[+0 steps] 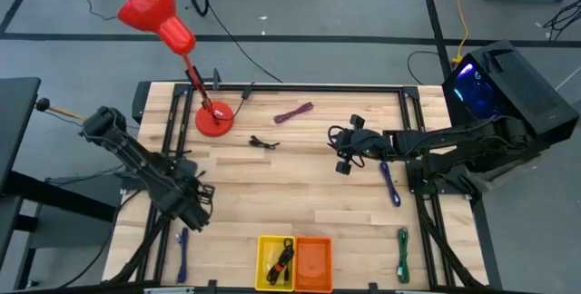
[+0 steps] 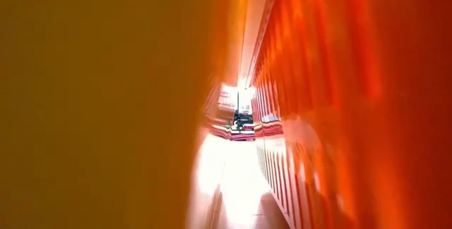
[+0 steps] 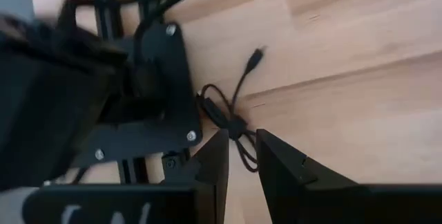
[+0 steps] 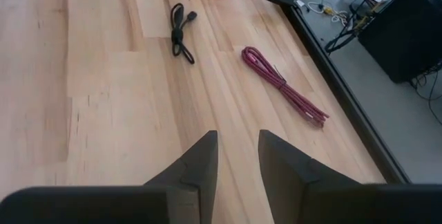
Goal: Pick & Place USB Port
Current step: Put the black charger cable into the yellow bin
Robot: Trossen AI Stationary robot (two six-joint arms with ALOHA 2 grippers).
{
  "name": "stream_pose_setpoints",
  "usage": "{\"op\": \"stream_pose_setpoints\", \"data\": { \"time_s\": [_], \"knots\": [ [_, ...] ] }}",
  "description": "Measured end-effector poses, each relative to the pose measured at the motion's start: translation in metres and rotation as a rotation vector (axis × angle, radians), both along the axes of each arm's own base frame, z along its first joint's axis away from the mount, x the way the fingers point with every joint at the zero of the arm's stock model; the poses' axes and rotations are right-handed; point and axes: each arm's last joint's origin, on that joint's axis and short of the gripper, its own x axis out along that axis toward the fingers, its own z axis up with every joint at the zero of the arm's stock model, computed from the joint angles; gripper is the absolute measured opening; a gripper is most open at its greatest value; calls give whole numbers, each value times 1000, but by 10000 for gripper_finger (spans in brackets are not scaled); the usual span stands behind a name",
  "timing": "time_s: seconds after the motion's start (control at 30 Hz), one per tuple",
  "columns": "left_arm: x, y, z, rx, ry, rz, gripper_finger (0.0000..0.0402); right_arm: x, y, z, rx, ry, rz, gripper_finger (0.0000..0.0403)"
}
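A bundled black USB cable (image 3: 232, 117) lies on the wood near the table's left edge, its plug (image 3: 259, 53) pointing away from the gripper. My left gripper (image 3: 242, 156) is slightly open and over it (image 1: 195, 201). I cannot tell if its fingers touch the bundle's near loop. My right gripper (image 4: 237, 156) is open and holds nothing, hovering right of the table's middle (image 1: 345, 154). Ahead of it lie another black cable (image 4: 181, 30) and a maroon cable (image 4: 283, 86), both flat on the wood.
A red lamp (image 1: 214, 117) stands at the far left. A yellow bin (image 1: 275, 262) holding a black cable and an orange bin (image 1: 313, 262) sit at the near edge and block the low view. Blue cables (image 1: 390, 183) (image 1: 182, 253) and a green cable (image 1: 402, 254) lie about.
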Motion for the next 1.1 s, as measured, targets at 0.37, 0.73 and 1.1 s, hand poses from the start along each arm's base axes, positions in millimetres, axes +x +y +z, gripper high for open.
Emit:
{"op": "stream_pose_setpoints", "data": {
  "time_s": [0.37,0.73,1.1],
  "knots": [
    [-4,2,-39,-163,14,68,107,0,0,0,5,-3,-2,107],
    [-5,3,-59,-193,-39,118,157,0,0,0,12,-5,-7,107],
    [-14,11,-86,-200,-56,143,162,0,1,0,36,-4,30,107]
  ]
}}
